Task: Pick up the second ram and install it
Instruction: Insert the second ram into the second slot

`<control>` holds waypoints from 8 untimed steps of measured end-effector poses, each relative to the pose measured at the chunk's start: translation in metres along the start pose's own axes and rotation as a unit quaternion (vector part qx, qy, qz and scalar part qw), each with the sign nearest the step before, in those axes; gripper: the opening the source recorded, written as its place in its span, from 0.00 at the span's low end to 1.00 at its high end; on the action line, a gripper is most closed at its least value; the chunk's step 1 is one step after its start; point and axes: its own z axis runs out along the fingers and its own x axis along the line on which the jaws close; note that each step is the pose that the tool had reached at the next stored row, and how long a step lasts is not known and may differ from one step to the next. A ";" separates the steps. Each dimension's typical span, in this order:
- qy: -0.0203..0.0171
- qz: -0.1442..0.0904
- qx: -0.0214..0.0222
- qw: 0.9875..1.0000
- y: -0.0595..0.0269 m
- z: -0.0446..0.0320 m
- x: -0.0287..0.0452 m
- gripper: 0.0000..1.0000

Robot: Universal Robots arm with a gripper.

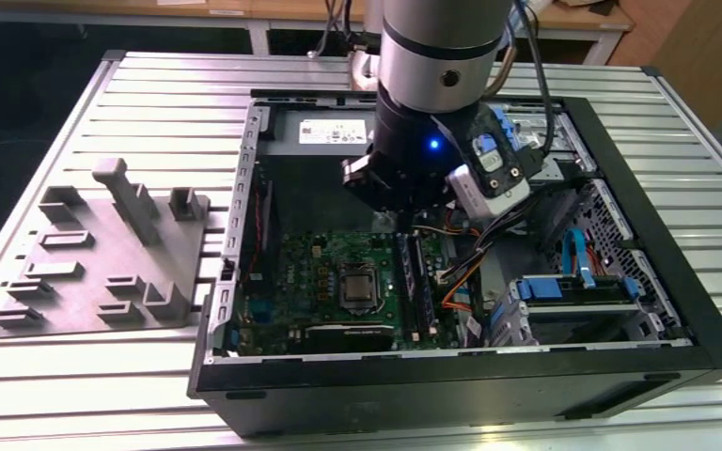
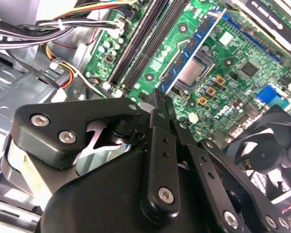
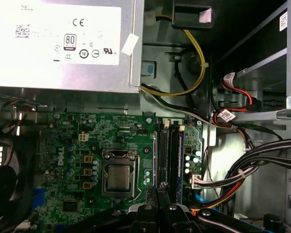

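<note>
Second wrist view: the gripper [image 2: 161,101] has its fingertips drawn close together low over the motherboard [image 2: 242,58]. A long blue-edged stick that I take for the ram [image 2: 194,52] runs away from those tips, so I judge the gripper clamped on it. The ram lies along the line of the two dark slots [image 2: 140,48], between them and the CPU socket [image 2: 193,74] as seen here. Whether its edge touches a slot I cannot tell. A fan [image 2: 267,141] sits off to one side.

First wrist view: the gripper tips sit at one end of the slots, with the CPU socket beside them and the power supply [image 3: 63,43] beyond. Bundled cables [image 3: 262,160] hang near the slots but apart from them.

Exterior view: the arm [image 1: 443,56] reaches down into the open case [image 1: 699,310] on the counter [image 1: 98,385], its gripper just above the slots' end nearer the power supply. A grey fixture [image 1: 104,263] stands well apart at the exterior view's left.

Progress, as a judgement: pick-up and carry look done and the ram is at the slots, but seating and latching do not show as finished
</note>
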 end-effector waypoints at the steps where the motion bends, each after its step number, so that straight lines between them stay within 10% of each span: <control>1: 0.000 0.000 0.000 1.000 -0.0001 0.0007 -0.0004 0.11; 8: 0.000 0.000 0.000 1.000 -0.0004 0.0036 -0.0073 0.11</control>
